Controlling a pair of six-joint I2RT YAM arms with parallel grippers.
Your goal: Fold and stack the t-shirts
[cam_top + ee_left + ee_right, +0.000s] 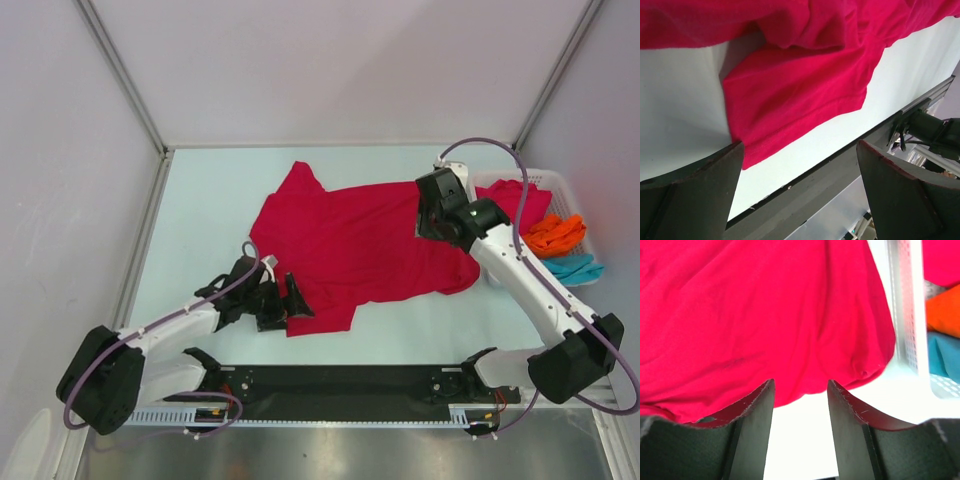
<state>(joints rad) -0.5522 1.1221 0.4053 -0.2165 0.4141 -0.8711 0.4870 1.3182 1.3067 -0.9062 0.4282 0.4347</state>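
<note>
- Left pincer (284, 303), from the top view, stands wide apart and empty at the near left corner of the crimson t-shirt (360, 245). The shirt lies spread and rumpled mid-surface (200, 220).
- Right pincer (437, 215) hangs over that shirt's right part, beside the white basket (540, 176). The basket holds an orange t-shirt (555, 235), a teal t-shirt (577, 267) and more crimson cloth.
- Left wrist view: both fingers are far apart with nothing between them. The crimson hem corner lies on the surface just ahead of one finger.
- Right wrist view: the fingers are partly apart and grip nothing, high above the shirt. The basket wall is to the right, with orange and teal cloth behind it.
</note>
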